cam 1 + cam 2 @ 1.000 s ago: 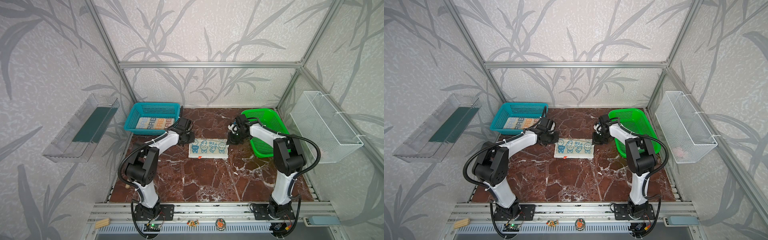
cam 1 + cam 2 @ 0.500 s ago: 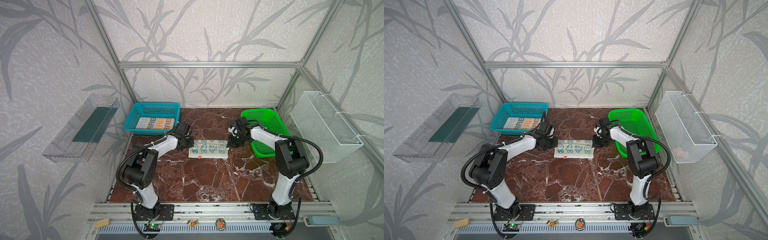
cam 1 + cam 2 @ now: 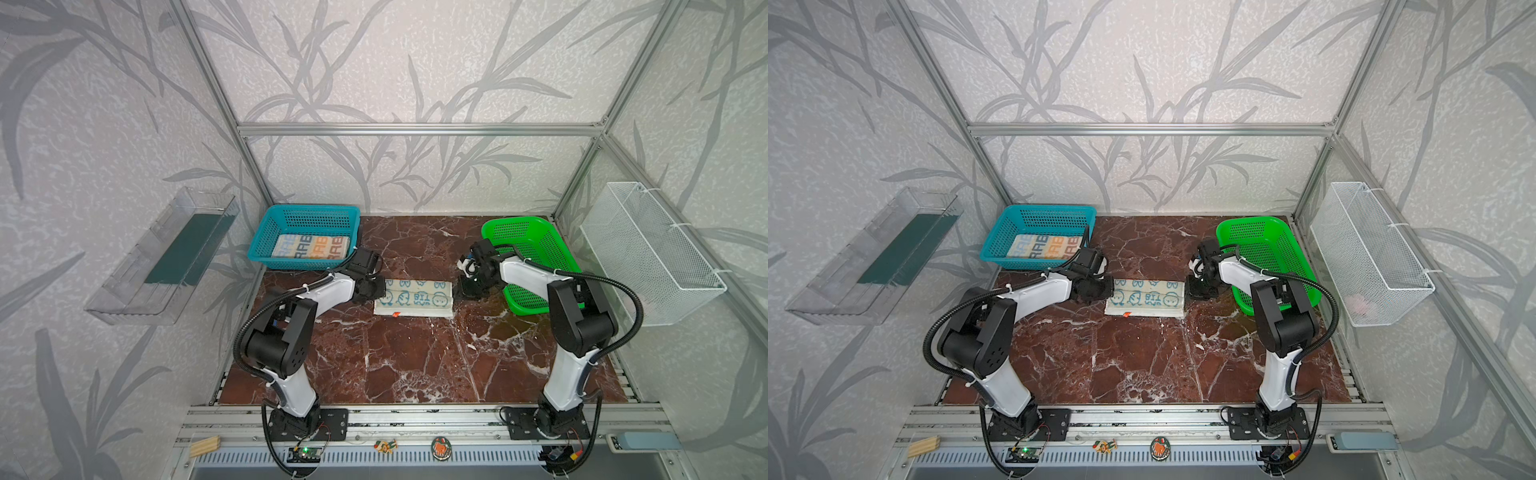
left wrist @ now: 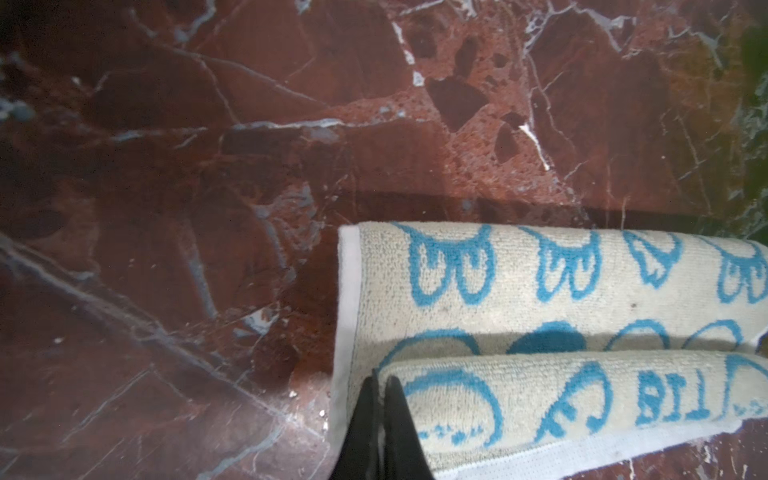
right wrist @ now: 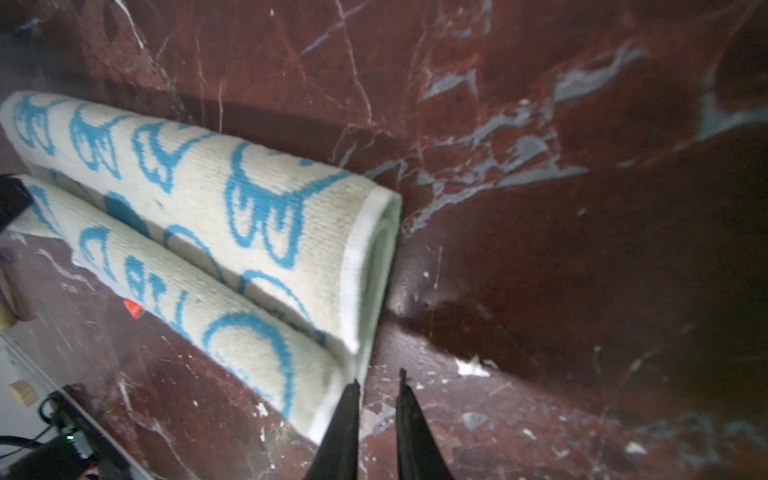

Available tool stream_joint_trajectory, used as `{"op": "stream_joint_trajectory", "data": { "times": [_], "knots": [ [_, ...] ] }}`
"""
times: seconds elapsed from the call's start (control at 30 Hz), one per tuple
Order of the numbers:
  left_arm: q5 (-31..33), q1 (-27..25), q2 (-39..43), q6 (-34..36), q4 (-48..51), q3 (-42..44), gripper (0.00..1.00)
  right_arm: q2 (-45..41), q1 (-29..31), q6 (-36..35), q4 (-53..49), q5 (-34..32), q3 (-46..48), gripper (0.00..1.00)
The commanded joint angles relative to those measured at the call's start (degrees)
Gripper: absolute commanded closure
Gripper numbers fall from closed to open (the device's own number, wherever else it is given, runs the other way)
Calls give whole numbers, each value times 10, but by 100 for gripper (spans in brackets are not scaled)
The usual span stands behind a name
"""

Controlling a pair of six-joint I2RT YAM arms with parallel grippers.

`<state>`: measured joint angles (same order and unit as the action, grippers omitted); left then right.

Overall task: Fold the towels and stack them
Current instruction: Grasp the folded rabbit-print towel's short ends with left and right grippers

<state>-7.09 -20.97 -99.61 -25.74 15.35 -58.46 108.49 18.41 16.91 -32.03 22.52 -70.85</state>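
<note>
Jaws: right gripper parted, empty; left gripper at bunny towel, grip unclear. We count two towels, second a striped towel in blue basket. Grippers lower than a second ago.

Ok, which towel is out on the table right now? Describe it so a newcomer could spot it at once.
On the dark red marble table, look midway between the teal basket and the green basket. A folded cream towel lies there, printed with blue bunnies, unlike the striped towel inside the teal basket.
</note>
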Motion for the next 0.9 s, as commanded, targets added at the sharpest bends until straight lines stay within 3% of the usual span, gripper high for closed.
{"op": "stream_joint_trajectory", "data": {
  "times": [0.0,0.13,0.3,0.43,0.63,0.87],
  "knots": [
    [15,-6,23,-13,-3,12,81,4,-2,-1,-19,-14,2,69],
    [-4,-27,55,-23,-13,17,54,-10,3,1,-28,-15,-12,61],
    [-1,-53,105,-24,5,17,29,-44,18,1,-43,-24,-13,54],
    [-23,-53,148,-31,1,27,1,-78,32,5,-43,-29,-2,48],
    [-58,-52,146,-72,-39,48,1,-104,66,46,17,19,31,30],
    [-117,-51,96,-156,-148,95,1,-86,84,135,159,127,80,11]
  ]
}}
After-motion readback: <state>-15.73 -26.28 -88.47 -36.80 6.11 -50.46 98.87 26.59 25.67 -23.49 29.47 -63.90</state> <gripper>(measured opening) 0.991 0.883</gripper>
